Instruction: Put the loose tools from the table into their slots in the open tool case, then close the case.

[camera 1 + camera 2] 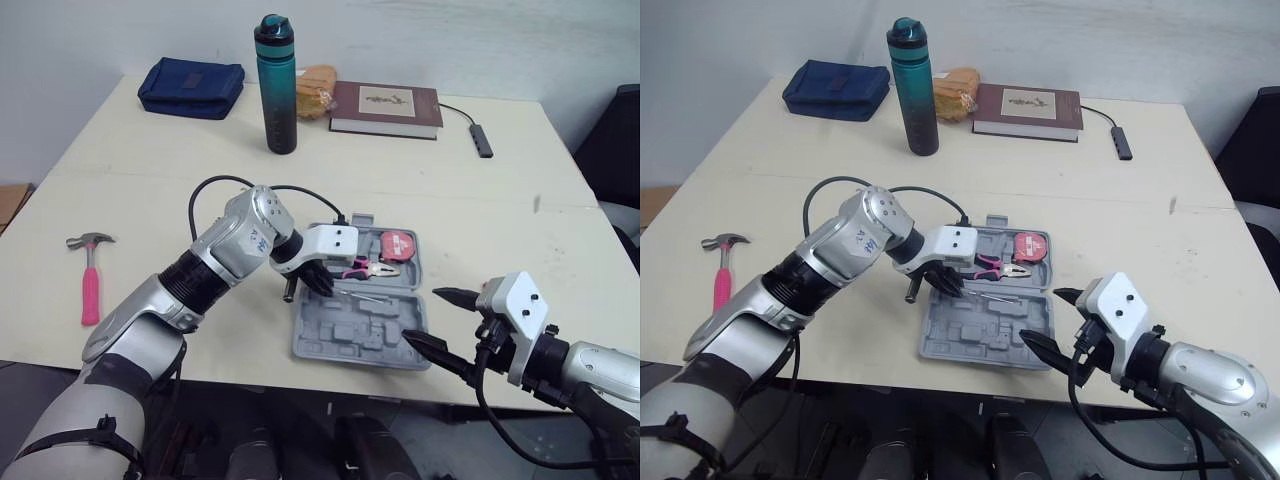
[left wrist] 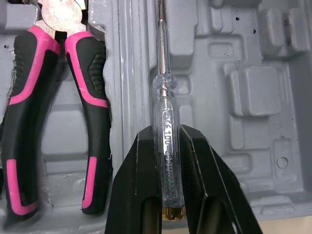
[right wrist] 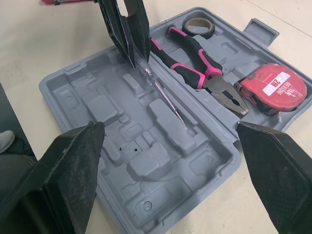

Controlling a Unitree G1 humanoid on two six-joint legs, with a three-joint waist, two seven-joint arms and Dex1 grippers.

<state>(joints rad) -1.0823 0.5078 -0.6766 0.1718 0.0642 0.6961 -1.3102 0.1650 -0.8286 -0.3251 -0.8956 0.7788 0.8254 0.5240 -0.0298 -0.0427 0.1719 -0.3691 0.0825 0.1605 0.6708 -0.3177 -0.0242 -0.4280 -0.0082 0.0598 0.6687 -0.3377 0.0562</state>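
The grey tool case lies open near the table's front edge. In its far half rest pink-and-black pliers, a red tape measure and a black tape roll. My left gripper is shut on the clear handle of a slim screwdriver, whose shaft lies along the moulded tray beside the pliers. Just to the right of the case, my right gripper is open and holds nothing. A pink-handled hammer lies on the table far to the left.
At the back of the table stand a teal water bottle, a blue pouch, a snack bag, a brown book and a cabled adapter. The case's near side almost meets the table edge.
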